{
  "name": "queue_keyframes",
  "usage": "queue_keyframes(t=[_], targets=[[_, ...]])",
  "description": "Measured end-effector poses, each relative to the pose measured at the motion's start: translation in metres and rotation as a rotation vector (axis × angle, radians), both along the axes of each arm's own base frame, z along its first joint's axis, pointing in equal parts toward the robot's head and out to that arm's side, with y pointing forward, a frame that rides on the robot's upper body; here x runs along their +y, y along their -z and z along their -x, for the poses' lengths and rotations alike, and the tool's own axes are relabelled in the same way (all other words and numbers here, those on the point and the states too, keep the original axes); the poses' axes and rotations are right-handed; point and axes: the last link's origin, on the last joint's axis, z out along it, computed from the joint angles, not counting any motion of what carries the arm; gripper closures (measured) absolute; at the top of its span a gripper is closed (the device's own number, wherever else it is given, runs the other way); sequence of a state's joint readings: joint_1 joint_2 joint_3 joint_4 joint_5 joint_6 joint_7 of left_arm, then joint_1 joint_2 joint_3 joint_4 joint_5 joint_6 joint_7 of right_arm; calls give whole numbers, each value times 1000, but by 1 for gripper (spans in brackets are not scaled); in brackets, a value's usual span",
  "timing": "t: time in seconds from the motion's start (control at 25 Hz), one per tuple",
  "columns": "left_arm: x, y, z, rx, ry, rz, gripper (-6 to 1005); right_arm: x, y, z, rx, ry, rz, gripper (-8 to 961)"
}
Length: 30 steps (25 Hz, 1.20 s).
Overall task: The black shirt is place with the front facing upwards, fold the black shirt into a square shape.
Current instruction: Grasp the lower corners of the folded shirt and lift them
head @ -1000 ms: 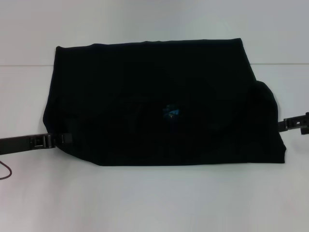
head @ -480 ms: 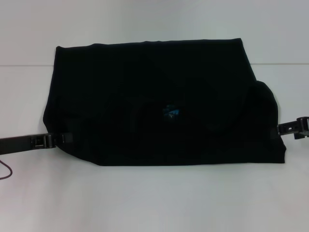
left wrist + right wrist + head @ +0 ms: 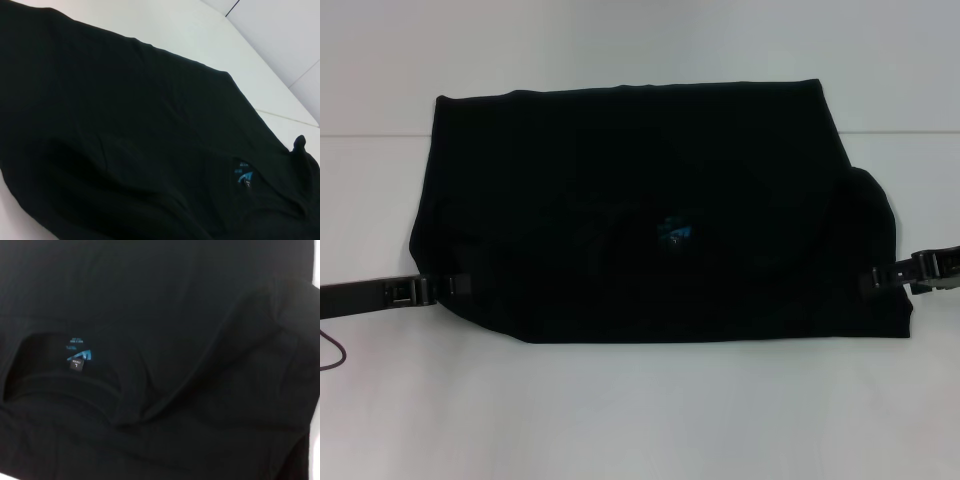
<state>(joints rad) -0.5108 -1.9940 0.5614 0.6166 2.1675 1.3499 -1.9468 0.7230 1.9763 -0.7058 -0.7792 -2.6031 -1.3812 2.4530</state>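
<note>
The black shirt [image 3: 640,200] lies spread on the white table [image 3: 640,420] as a wide rectangle, with a sleeve bulging at its right side. Its blue neck tag [image 3: 673,231] shows near the middle. The tag also shows in the left wrist view [image 3: 244,176] and the right wrist view [image 3: 77,354]. No chest lettering shows. My left gripper [image 3: 460,285] is at the shirt's left near edge, touching the fabric. My right gripper [image 3: 872,279] is at the shirt's right edge, over the fabric by the sleeve.
A thin dark cable [image 3: 332,355] loops on the table at the far left under the left arm. A seam in the table [image 3: 370,135] runs behind the shirt. White table surface lies in front of the shirt.
My right gripper has moved left, from beside the shirt's right edge to over it. The left gripper and the shirt have not moved.
</note>
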Motion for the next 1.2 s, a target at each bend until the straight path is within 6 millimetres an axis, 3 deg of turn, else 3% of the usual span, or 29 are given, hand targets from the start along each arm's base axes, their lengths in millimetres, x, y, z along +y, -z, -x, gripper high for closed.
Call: queue_keyframes(t=[1.04, 1.2], targets=[[-1, 0, 0, -1, -2, 1, 997, 0, 10, 3, -3, -21, 28, 167], [-1, 0, 0, -1, -1, 1, 997, 0, 10, 3, -5, -21, 30, 330]])
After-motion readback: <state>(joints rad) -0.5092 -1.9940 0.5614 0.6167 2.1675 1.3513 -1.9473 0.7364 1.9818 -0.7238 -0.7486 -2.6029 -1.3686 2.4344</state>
